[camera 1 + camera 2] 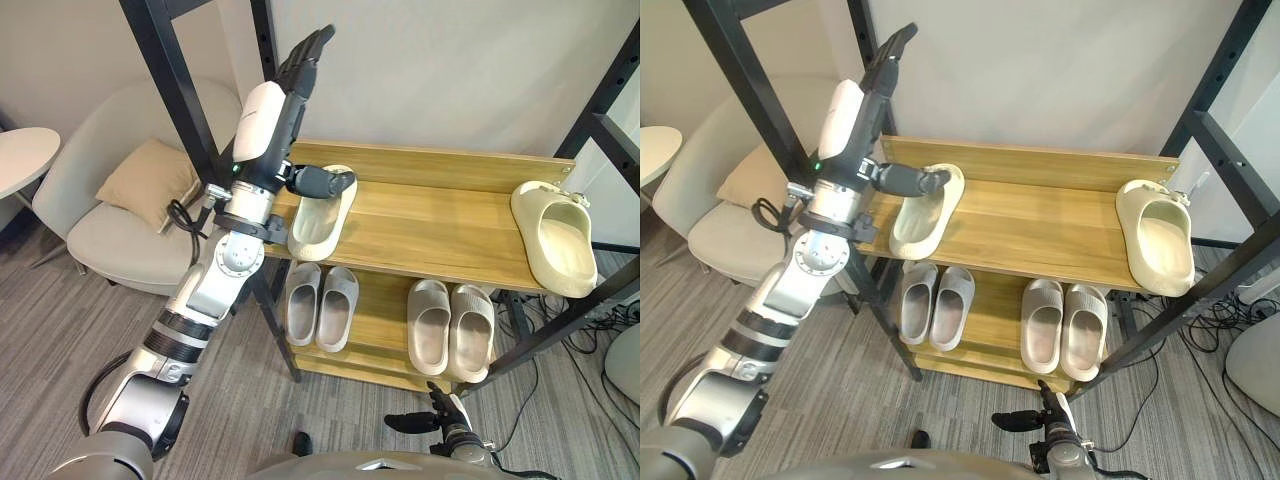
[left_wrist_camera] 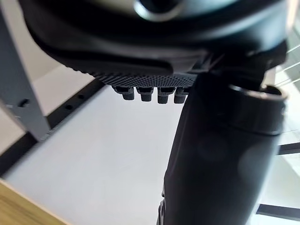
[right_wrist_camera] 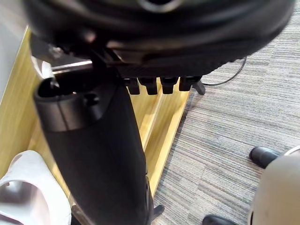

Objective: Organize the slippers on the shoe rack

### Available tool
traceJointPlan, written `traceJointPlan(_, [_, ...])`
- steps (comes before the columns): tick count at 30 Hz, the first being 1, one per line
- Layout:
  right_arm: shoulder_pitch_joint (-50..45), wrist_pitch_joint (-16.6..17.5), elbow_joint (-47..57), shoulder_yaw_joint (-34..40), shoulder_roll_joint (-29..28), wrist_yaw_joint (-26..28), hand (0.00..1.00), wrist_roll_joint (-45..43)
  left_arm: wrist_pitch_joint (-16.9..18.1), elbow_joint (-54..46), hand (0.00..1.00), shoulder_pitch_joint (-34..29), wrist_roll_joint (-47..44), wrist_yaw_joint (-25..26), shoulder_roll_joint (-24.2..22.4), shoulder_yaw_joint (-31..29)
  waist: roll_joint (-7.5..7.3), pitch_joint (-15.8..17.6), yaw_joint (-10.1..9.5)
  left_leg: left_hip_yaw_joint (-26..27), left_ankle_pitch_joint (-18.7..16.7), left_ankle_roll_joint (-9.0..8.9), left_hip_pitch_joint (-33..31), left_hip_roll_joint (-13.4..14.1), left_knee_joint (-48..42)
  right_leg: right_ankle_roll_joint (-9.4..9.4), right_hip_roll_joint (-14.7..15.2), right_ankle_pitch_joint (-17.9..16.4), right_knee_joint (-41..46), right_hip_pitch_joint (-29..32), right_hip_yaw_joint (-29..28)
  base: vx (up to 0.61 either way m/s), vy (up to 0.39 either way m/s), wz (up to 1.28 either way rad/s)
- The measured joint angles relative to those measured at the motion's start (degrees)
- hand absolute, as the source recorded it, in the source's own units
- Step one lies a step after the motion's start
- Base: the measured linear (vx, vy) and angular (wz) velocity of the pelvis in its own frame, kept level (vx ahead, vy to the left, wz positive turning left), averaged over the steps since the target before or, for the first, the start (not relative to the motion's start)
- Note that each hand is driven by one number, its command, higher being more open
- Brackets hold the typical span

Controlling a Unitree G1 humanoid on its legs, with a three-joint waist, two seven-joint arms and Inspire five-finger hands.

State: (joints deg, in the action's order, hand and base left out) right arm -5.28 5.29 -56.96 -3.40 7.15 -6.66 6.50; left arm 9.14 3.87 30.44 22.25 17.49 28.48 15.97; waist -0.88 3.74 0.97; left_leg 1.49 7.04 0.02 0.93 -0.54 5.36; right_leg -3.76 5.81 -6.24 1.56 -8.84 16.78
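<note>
Pointing up beside the slipper point(image 1: 320, 218) — left hand point(image 1: 293, 78), fingers point(image 1: 314, 44) straight.

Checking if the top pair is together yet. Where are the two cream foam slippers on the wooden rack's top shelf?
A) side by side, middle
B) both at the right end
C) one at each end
C: one cream foam slipper lies at the wooden top shelf's left end, the other cream slipper at its right end.
</note>
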Motion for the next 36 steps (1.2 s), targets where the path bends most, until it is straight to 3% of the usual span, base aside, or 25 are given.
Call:
traceJointPlan(15, [0.2,0.0,0.0,0.1,0.1,0.1,1.0,0.1,-1.2,3.3,1.0,-0.2,10.4,-0.4,1.2,-0.2,-0.35,1.4,0.94,0.1,-0.5,-0.69,0.0,0.2,0.0,0.46,-0.7,0.0,-1.0,-0.4,-0.1,0.0,0.0,0.0])
traceJointPlan(16, [0.2,0.0,0.0,0.1,0.1,0.1,1.0,0.1,-1.3,3.4,0.0,-0.2,10.9,-0.4,1.2,-0.2,-0.32,1.4,0.97,0.1,-0.5,-0.71,0.0,0.3,0.0,0.5,-0.7,0.0,-1.0,-0.4,-0.1,-0.03,0.0,-0.02])
traceJointPlan(36, [0.7,-0.2,-0.1,2.3,-0.4,-0.9,1.0,0.0,-3.5,8.1,0.0,0.3,15.7,-0.4,1.8,1.7,-0.17,2.2,2.51,2.6,-1.3,-1.18,-0.4,0.5,-0.3,0.77,-0.9,0.1,-1.3,1.0,-2.6,0.01,-0.004,-0.06])
